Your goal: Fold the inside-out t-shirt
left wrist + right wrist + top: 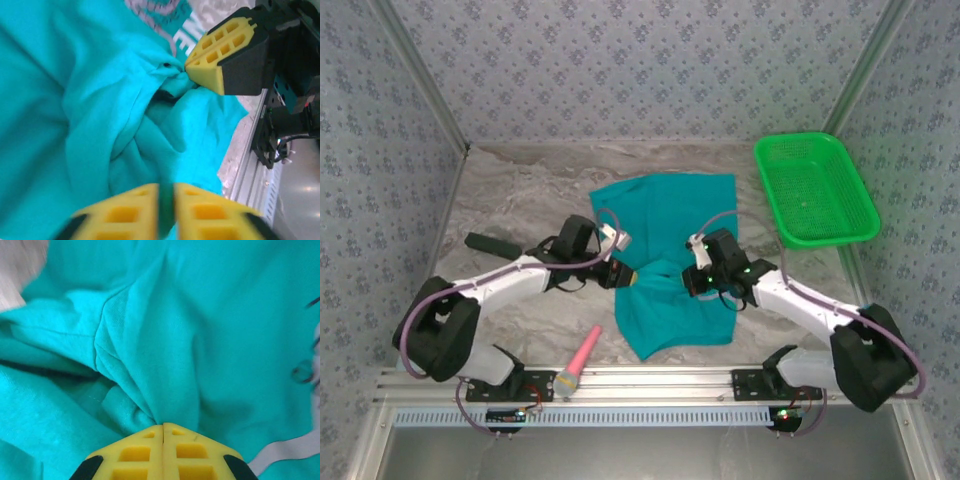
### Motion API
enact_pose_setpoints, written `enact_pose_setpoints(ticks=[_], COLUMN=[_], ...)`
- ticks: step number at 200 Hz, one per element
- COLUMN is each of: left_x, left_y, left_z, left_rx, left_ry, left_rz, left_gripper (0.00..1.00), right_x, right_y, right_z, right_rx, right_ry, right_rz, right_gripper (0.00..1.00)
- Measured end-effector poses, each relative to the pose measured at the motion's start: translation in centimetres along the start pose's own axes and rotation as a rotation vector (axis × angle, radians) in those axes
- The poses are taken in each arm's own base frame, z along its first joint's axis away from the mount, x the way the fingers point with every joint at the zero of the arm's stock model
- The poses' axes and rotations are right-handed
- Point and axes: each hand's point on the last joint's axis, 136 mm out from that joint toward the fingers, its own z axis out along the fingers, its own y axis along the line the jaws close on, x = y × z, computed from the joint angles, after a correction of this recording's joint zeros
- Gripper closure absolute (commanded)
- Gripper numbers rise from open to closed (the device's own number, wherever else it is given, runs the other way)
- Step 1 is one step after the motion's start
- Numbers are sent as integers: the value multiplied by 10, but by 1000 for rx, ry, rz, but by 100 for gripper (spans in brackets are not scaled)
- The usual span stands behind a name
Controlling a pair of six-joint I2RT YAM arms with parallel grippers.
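Mid-bench lay the teal t-shirt [670,212], its lower end near the front edge. The left gripper [165,187] and right gripper [163,425] each clamped a cloth ridge; I judged an even, taut, simultaneous lift best

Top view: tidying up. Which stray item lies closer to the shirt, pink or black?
The pink stick, just off the shirt's near left corner; the black bar lies far off to the left.
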Motion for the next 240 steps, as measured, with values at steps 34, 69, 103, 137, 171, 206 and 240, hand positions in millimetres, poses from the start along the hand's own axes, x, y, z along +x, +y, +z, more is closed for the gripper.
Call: enact_pose_setpoints(ticks=[34,69,103,137,171,206,240], left_x=[27,-7,-36,-20,4,3,-15], left_y=[5,-12,-11,13,23,30,24], left_z=[16,12,17,34,54,64,65], left_rx=[17,11,-14,-77,-136,-147,-94], left_ry=[98,73,50,127,221,221,158], left_rz=[-64,-3,39,-1,16,-14,-42], left_gripper=[57,55,55,54,57,92,90], right_x=[4,-44,-52,-30,-2,3,-7], right_y=[14,30,31,29,34,43,63], right_z=[-11,-42,-27,-4,12,20,1], right_rx=[-33,-53,-57,-58,-93,-138,-218], right_ry=[8,-145,-129,-36,36,60,6], right_rz=[-113,-185,-147,-85,-36,-35,-120], right_gripper=[73,68,65,64,65,98,100])
